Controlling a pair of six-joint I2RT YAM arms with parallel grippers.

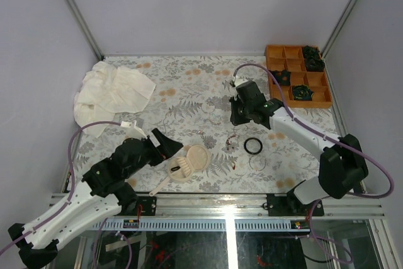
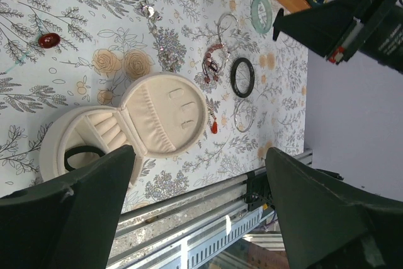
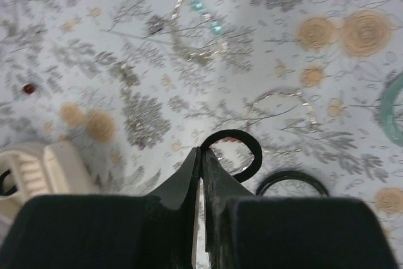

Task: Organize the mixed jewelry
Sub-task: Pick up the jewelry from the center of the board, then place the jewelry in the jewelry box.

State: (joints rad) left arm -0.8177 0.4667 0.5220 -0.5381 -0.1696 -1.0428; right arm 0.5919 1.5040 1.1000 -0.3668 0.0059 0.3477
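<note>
My right gripper is shut on a thin black loop and holds it above the floral table. Below it lie a black ring, a clear thin hoop, a pale-teal bangle, a thin chain with teal beads and a small red bead. My left gripper is open and empty above the near table edge, beside the open cream round case. A black piece lies in the case.
An orange compartment tray with dark items stands at the back right. A crumpled white cloth lies at the back left. The metal rail runs along the near table edge. A red gem lies behind the case.
</note>
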